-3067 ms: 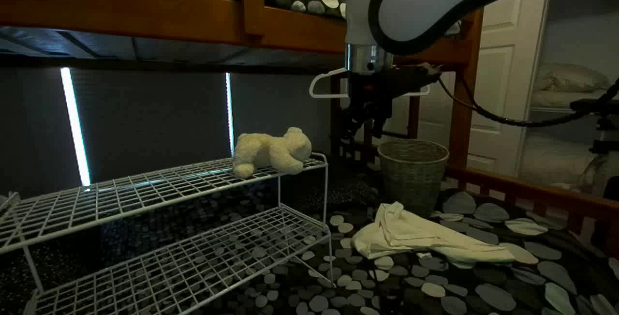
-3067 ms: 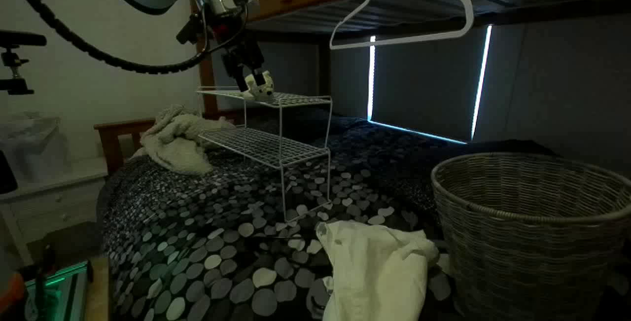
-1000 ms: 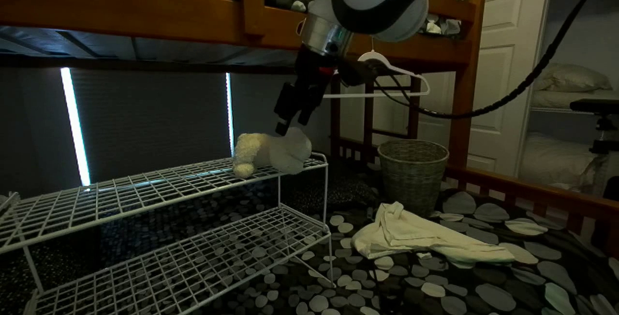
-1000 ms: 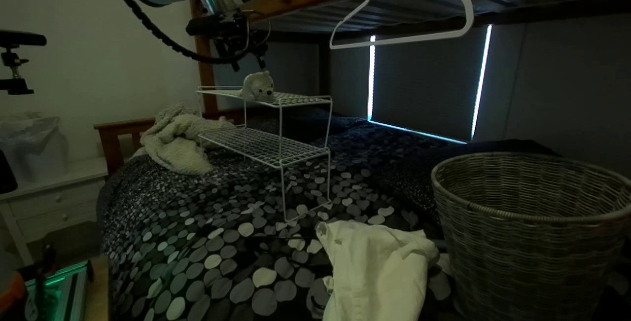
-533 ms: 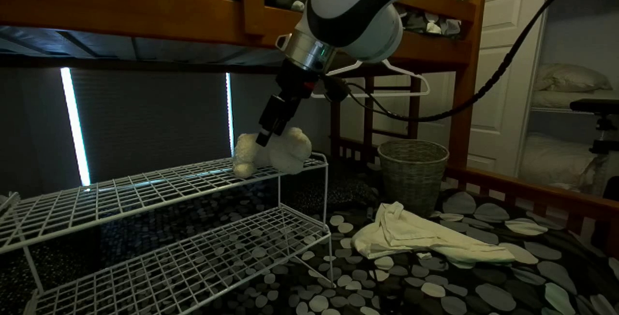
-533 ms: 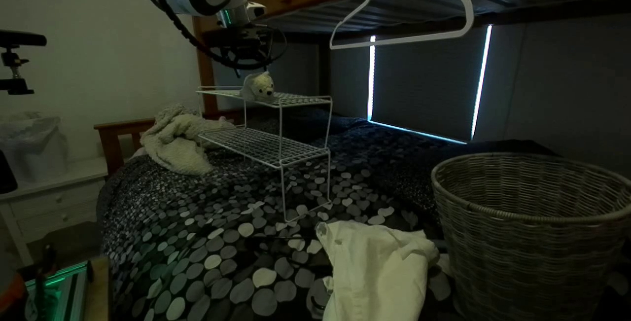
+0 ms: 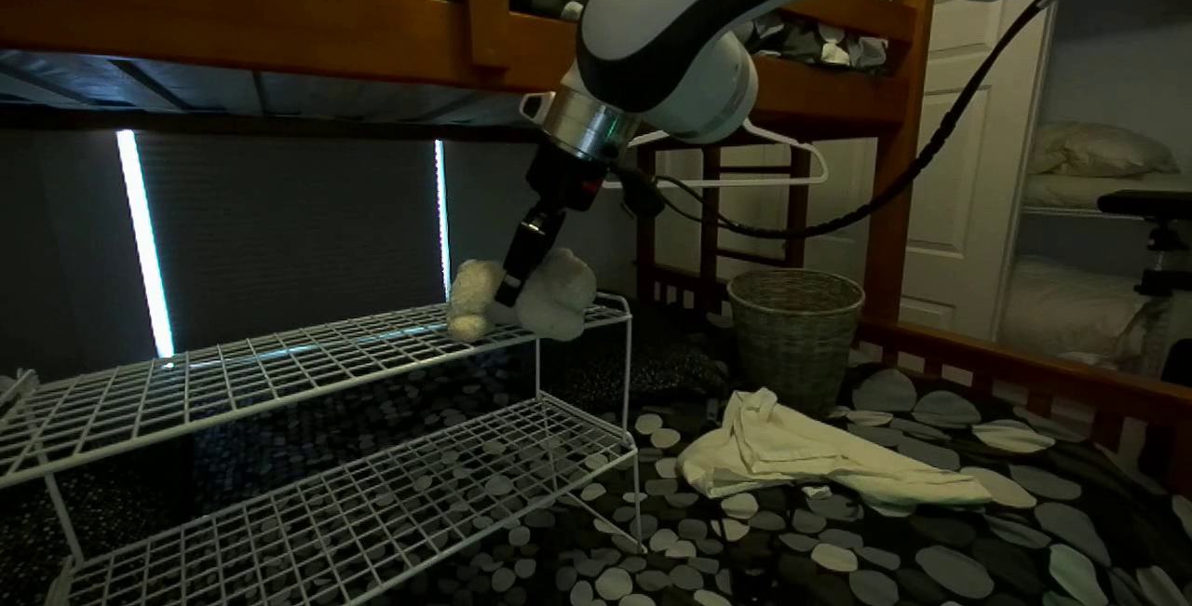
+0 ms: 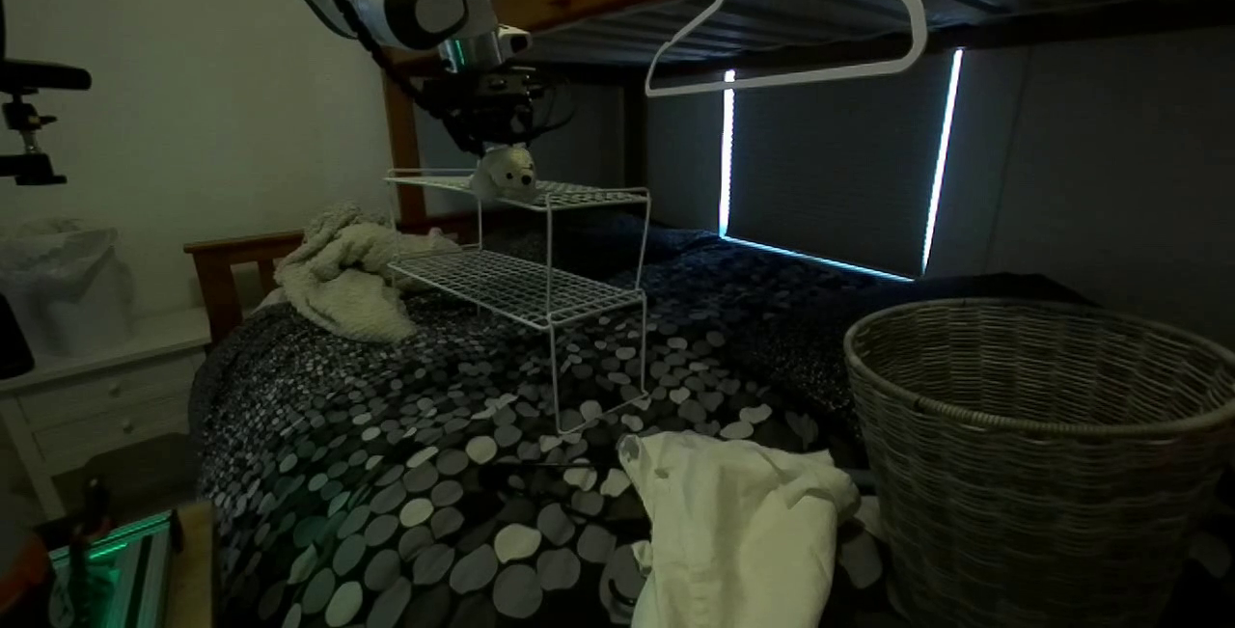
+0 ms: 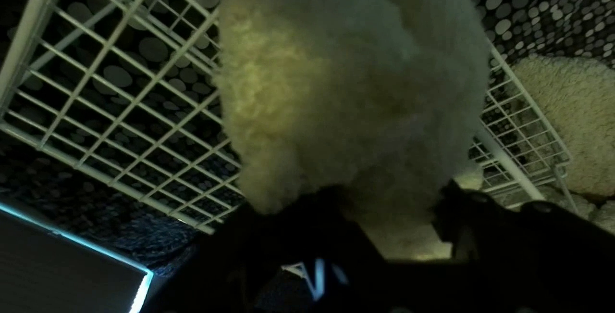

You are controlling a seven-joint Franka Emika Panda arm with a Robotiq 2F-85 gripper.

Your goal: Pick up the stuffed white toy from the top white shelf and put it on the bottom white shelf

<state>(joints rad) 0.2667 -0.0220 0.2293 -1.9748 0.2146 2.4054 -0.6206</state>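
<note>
Stuffed bear (image 9: pixel 336 87): blurred in the wrist view, cut by top edge.
Gripper (image 7: pixel 508 293): one finger is hidden in an exterior view.

Fluffy plush toy (image 9: pixel 346 87), smooth wire shelf (image 7: pixel 307 366)

In an exterior view (12 is up), you have the teddy bear (image 7: pixel 557 303) on the upper wire shelf (image 7: pixel 279 401), towards its 3 o'clock end; the lower wire shelf (image 7: pixel 503 520) lies beneath it, at 6. From the bear, your wicker basket (image 7: pixel 796 345) stands at 3 o'clock and the cloth (image 7: pixel 819 457) at 4, on the bedspread (image 7: pixel 708 550) before the basket. In both exterior views the clothes hanger (image 8: pixel 791 78) hangs at the bear's 2 o'clock. In an exterior view you have a blanket (image 8: pixel 352 271) at its 8 o'clock and, farther out that way, a bin (image 8: pixel 72 290) on a chest of drawers (image 8: pixel 106 406). In the wrist view your gripper (image 9: pixel 391 205) is at the bear's 6.
</note>
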